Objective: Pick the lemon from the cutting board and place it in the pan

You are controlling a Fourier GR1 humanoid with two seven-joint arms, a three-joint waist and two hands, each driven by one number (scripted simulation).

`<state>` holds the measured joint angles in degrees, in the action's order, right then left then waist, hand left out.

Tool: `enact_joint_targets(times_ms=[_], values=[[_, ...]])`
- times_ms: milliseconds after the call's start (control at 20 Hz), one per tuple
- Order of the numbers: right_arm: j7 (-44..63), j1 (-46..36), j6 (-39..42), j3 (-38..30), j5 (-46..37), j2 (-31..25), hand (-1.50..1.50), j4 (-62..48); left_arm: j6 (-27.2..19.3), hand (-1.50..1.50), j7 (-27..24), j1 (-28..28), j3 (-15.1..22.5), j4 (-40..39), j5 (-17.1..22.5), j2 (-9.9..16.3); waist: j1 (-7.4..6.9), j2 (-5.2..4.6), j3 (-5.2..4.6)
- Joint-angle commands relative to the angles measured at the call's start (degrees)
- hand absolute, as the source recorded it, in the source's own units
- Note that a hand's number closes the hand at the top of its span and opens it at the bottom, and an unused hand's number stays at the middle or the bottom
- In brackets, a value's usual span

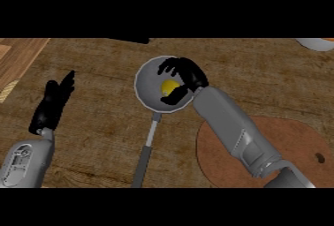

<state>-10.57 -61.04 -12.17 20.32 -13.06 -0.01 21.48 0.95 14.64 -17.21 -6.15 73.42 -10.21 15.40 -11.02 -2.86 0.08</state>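
Note:
A yellow lemon [169, 87] shows inside the grey round pan [147, 84], partly hidden under my right hand [184, 76]. That hand hangs over the pan's right half with its fingers curled round the lemon. The pan's long grey handle [147, 150] runs down toward the lower edge. The round brown cutting board [300, 145] lies at the lower right, under my right forearm, with nothing on its visible part. My left hand [53, 102] rests open at the left, fingers up, away from the pan.
A light wooden surface [16, 57] borders the counter at the upper left. A pale rounded object [317, 43] peeks in at the top right corner. A dark object [130, 40] lies at the top edge above the pan.

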Motion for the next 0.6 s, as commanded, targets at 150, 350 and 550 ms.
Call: enact_joint_targets(times_ms=[150, 350, 550], values=[[-4.45, 2.28, -1.21, 2.26, 6.16, 0.01, -1.50, 0.15, -0.66, 0.00, -1.39, -0.04, 1.62, -1.04, -1.24, -1.56, -1.18, -0.41, 0.04], [-6.89, 3.20, -3.26, 0.79, 11.84, 0.01, -1.50, 1.90, -0.18, 0.00, 1.61, -2.93, 1.21, -0.50, -0.94, -0.80, -1.43, -0.36, 0.18], [-8.14, 0.91, -6.29, -0.99, 16.76, 0.01, -1.50, 3.09, -0.88, 0.00, -1.14, -0.79, 0.88, -1.80, -1.22, -1.03, -1.00, -0.09, 0.05]])
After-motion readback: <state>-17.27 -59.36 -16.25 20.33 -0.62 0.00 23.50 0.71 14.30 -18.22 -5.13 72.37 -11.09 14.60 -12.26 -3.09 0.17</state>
